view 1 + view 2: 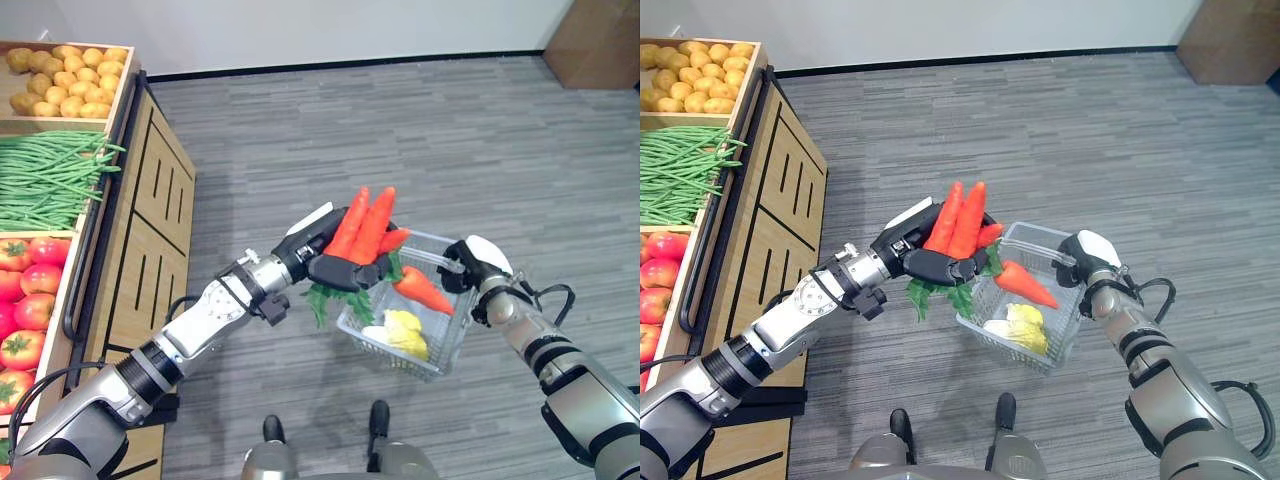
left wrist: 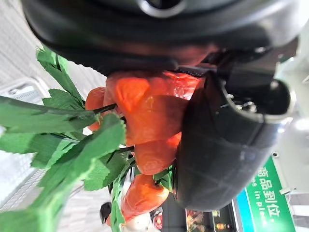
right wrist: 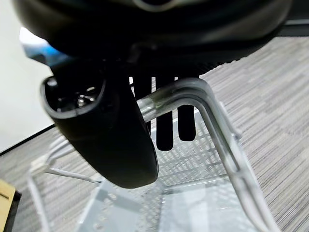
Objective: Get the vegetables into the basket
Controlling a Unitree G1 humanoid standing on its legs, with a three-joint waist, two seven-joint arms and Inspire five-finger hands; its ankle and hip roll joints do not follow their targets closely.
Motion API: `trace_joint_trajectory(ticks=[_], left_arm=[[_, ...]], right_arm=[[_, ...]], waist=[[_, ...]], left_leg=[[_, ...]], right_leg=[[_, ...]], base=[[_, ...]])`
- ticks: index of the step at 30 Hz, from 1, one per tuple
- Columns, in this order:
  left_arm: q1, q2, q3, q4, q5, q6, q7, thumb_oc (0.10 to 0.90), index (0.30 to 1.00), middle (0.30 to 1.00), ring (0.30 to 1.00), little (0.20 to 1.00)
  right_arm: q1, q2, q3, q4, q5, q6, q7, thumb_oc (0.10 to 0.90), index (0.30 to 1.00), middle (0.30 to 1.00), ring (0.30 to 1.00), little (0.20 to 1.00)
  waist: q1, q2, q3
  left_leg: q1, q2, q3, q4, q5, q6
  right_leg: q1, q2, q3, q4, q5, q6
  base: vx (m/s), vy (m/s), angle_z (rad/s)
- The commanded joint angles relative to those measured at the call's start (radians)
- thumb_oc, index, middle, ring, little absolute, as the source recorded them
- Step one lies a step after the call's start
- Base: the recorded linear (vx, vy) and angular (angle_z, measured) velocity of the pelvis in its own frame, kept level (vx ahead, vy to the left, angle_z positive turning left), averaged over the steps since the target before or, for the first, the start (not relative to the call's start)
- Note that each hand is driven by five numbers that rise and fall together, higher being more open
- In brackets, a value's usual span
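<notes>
1. Fingers of the left hand [image 1: 345,268] are curled round a bunch of carrots [image 1: 366,226] – held in the air at the near-left rim of the basket [image 1: 447,350], not yet over it.
2. Right hand [image 1: 470,268] has its fingers hooked round the basket handle [image 3: 193,94], carrying it off the floor.
3. Already in: a pale yellow-green veg [image 1: 404,333].
4. Step in hand, I'd say: delivery. Next – shift the bunch over the opening, tip it down, let go.
5. Bunch's long axis runs approx. upright: orange tips up, leaves [image 1: 338,301] hanging below the hand.
</notes>
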Motion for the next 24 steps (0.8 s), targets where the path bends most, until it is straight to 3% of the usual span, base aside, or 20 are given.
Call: trace_joint_trajectory(ticks=[1,15,24], left_arm=[[-0.188,-0.003,-0.034,-0.071,-0.013,-0.099,-0.001,0.4,0.3,0.3,0.3,0.3],[-0.185,-0.039,-0.125,0.035,0.069,-0.079,-0.003,0.4,0.3,0.3,0.3,0.3],[-0.154,-0.078,-0.13,0.149,0.179,-0.071,0.031,0.4,0.3,0.3,0.3,0.3]], right_arm=[[-0.307,-0.039,0.011,-0.069,0.143,-0.069,-0.113,0.4,0.3,0.3,0.3,0.3],[-0.319,-0.025,0.065,-0.309,0.178,-0.093,-0.067,0.4,0.3,0.3,0.3,0.3],[-0.326,-0.02,0.081,-0.407,0.176,-0.099,-0.047,0.4,0.3,0.3,0.3,0.3]], waist=[[0.01,-0.025,0.0],[-0.017,-0.034,-0.002],[-0.027,-0.037,-0.014]], left_leg=[[-0.045,0.04,-0.008,0.0,0.044,-0.036],[-0.036,0.044,0.016,0.0,0.041,-0.04],[-0.021,0.043,0.027,0.0,0.035,-0.039]], right_leg=[[-0.006,-0.025,0.043,0.06,-0.088,0.075],[-0.012,-0.025,0.058,0.051,-0.075,0.074],[-0.004,-0.025,0.06,0.049,-0.077,0.075]], base=[[-0.03,0.009,-0.12],[-0.01,0.004,-0.06],[0.01,0.002,-0.02]])
